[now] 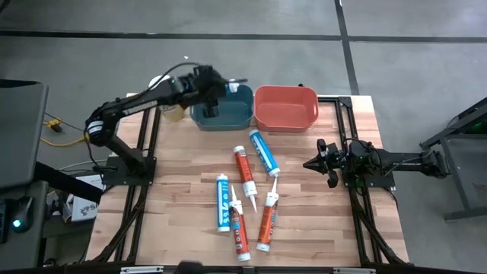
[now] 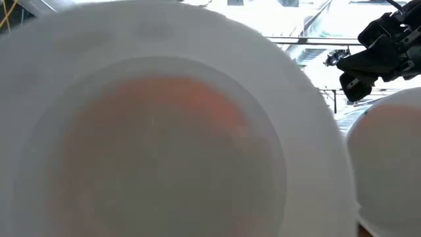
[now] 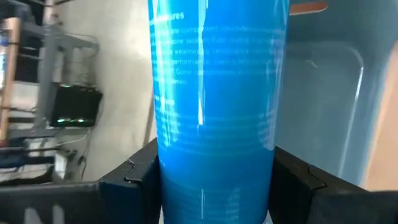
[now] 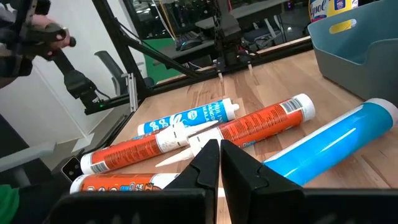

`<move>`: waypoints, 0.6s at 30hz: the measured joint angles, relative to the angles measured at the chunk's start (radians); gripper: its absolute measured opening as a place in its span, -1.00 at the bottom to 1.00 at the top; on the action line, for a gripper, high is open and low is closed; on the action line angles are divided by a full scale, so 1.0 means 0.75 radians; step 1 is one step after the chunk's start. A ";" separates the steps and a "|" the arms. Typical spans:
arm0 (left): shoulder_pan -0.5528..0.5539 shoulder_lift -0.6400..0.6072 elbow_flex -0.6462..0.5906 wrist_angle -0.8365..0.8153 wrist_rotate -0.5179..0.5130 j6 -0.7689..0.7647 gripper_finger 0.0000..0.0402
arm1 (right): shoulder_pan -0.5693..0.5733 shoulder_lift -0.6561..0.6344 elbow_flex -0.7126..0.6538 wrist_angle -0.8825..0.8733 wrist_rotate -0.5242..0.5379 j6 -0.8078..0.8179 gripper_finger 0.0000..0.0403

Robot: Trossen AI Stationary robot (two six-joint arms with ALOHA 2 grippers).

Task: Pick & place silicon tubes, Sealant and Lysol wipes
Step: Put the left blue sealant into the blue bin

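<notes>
My left gripper (image 1: 211, 93) is over the blue bin (image 1: 242, 114) at the table's far side, shut on a blue tube (image 3: 217, 93). The Lysol wipes (image 1: 170, 111) stand just left of the blue bin, partly hidden by the left arm; the canister also shows in the right wrist view (image 4: 329, 7). Several tubes lie flat on the wood: a blue one (image 1: 262, 152), an orange one (image 1: 243, 169), a blue one (image 1: 223, 202) and two orange ones (image 1: 240, 230) (image 1: 266, 217). My right gripper (image 1: 316, 162) is shut and empty, right of the tubes. My left gripper pinches the blue tube's round body (image 3: 217, 168) between its two fingers (image 3: 137, 183), one on each side, lying across the tube. The tube runs on away from the wrist over the bin's inside wall (image 3: 323, 106). Whether it touches the bin, I cannot tell.
A red bin (image 1: 285, 108) stands right of the blue bin. White round tube ends (image 2: 164, 131) fill the low view, with a dark arm (image 2: 381, 46) above them. A person's hand (image 4: 43, 28) shows beyond the table. Bare wood lies at the near right.
</notes>
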 joint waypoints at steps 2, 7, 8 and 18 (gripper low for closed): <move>0.065 0.058 0.073 -0.037 0.083 0.048 -0.04 | 0.000 0.000 0.000 0.000 0.000 0.000 -0.94; 0.215 0.210 0.224 -0.117 0.325 0.102 -0.04 | 0.000 0.000 0.000 0.000 0.000 0.000 -0.94; 0.236 0.240 0.245 -0.132 0.343 0.117 -0.04 | 0.000 0.000 0.000 0.000 0.000 0.000 -0.94; 0.320 0.448 0.273 -0.187 0.450 0.247 -0.04 | 0.000 0.000 0.000 0.000 0.000 0.000 -0.94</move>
